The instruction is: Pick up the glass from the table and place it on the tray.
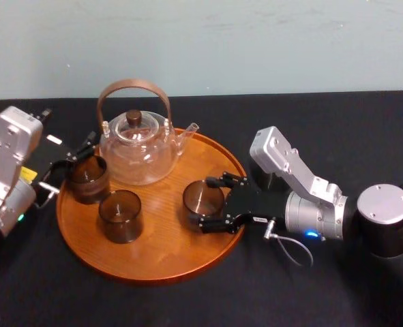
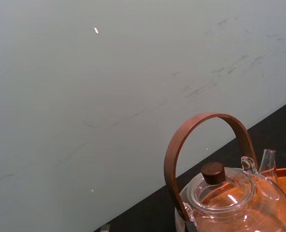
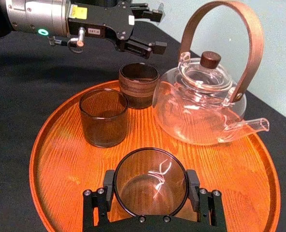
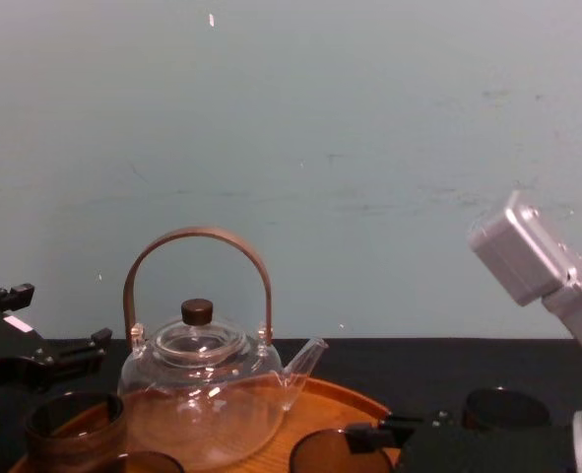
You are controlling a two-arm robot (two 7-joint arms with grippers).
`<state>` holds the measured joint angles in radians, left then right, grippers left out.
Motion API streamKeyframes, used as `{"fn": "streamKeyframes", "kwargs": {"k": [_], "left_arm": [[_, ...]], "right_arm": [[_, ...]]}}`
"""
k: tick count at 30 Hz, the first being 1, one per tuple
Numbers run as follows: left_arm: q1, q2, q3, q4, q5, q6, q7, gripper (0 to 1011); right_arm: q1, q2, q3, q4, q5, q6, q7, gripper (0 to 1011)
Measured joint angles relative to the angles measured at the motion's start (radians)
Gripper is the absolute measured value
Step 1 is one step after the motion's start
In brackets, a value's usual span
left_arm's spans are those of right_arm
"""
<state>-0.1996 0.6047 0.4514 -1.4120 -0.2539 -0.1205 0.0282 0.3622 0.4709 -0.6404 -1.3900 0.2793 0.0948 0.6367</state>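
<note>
Round tray (image 1: 153, 262) holding teapot (image 1: 136, 153), glasses (image 1: 120, 214), right gripper (image 1: 206, 204) clasping one glass (image 1: 201, 196)

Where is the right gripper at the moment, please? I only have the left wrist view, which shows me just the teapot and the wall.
Observer: The right gripper is over the right part of the tray, with its fingers against both sides of a glass.
Operator: Thank you. Is the left gripper holding anything?
Observer: No. The left gripper is open, beside a brown cup at the tray's left edge.
</note>
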Motion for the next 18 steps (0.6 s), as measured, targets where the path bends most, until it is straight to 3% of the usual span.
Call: {"fn": "streamKeyframes", "kwargs": {"k": [18], "left_arm": [[0.0,0.0,0.0,0.0,0.0,0.0,0.0,1001]], "right_arm": [[-0.004,-0.006,-0.004,0.011,-0.013,0.0,-0.006,904]]}}
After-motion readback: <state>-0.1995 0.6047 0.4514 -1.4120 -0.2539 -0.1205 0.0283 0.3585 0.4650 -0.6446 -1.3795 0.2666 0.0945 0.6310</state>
